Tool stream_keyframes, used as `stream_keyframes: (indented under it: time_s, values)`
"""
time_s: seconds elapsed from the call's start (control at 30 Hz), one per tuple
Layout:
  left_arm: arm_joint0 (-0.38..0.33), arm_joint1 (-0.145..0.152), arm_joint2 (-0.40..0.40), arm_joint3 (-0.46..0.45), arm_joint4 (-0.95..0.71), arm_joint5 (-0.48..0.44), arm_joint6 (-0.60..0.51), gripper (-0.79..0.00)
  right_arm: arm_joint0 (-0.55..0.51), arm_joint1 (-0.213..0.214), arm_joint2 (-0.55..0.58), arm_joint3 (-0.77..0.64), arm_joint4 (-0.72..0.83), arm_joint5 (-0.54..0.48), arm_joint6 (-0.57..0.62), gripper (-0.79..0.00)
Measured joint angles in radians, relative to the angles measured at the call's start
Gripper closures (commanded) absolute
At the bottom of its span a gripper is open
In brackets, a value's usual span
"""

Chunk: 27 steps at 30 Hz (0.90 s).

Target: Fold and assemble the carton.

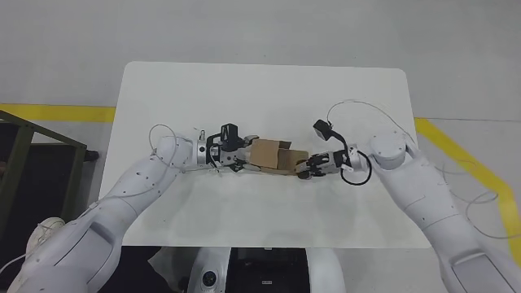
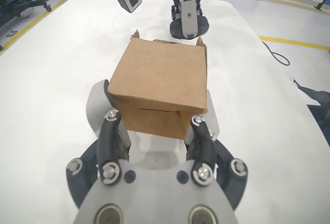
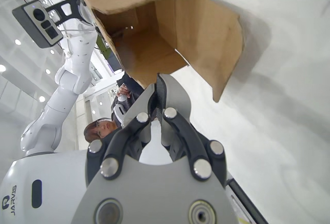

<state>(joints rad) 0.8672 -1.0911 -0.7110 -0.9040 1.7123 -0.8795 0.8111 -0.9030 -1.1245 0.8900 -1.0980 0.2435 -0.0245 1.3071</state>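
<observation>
A brown carton (image 1: 269, 155) lies on its side at the middle of the white table (image 1: 260, 89), between my two grippers. In the left wrist view its closed end (image 2: 159, 73) sits between the fingers of my left gripper (image 2: 157, 106), which is shut on the carton from both sides. The open end faces my right gripper (image 3: 156, 83), with one side flap (image 3: 221, 55) spread out against the table. The right gripper's fingers are pressed together just outside the carton's open end. From the left wrist view, the right gripper (image 2: 189, 24) sits just behind the carton's far end.
A thin cable (image 2: 278, 57) trails over the table near the right arm. Bare table surface lies around the carton on all sides. A green metal frame (image 1: 32, 150) stands on the floor beyond the table's left edge.
</observation>
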Motion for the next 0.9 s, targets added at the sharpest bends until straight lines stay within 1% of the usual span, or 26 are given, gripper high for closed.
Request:
stream_keyframes:
  time_s: [0.13, 0.23, 0.37, 0.47, 0.57, 0.73, 0.9]
  values:
    - [0.000, -0.001, 0.001, 0.004, -0.004, 0.003, 0.002, -0.382, -0.027, 0.011, 0.003, -0.040, -0.019, 0.054, 0.034, 0.000]
    - [0.000, -0.002, 0.002, 0.005, -0.007, 0.008, 0.000, -0.385, -0.042, 0.010, -0.004, -0.055, -0.018, 0.070, 0.009, 0.000]
    - [0.000, -0.003, 0.002, 0.003, -0.012, 0.010, -0.003, -0.388, -0.045, -0.005, -0.022, -0.047, 0.009, 0.042, -0.068, 0.000]
    - [0.001, -0.003, 0.002, 0.000, -0.016, 0.011, -0.006, -0.385, -0.029, -0.019, -0.049, -0.026, 0.006, 0.042, -0.114, 0.000]
    - [0.003, -0.003, 0.001, -0.004, -0.017, 0.010, -0.007, -0.382, -0.013, -0.031, -0.058, 0.002, 0.016, 0.013, -0.161, 0.000]
    - [0.007, -0.002, 0.001, -0.012, -0.016, 0.009, -0.008, -0.382, 0.000, -0.045, -0.064, 0.034, 0.052, -0.051, -0.186, 0.000]
    - [0.011, 0.000, -0.001, -0.021, -0.017, 0.010, -0.010, -0.385, 0.025, -0.066, -0.090, 0.067, 0.077, -0.082, -0.187, 0.000]
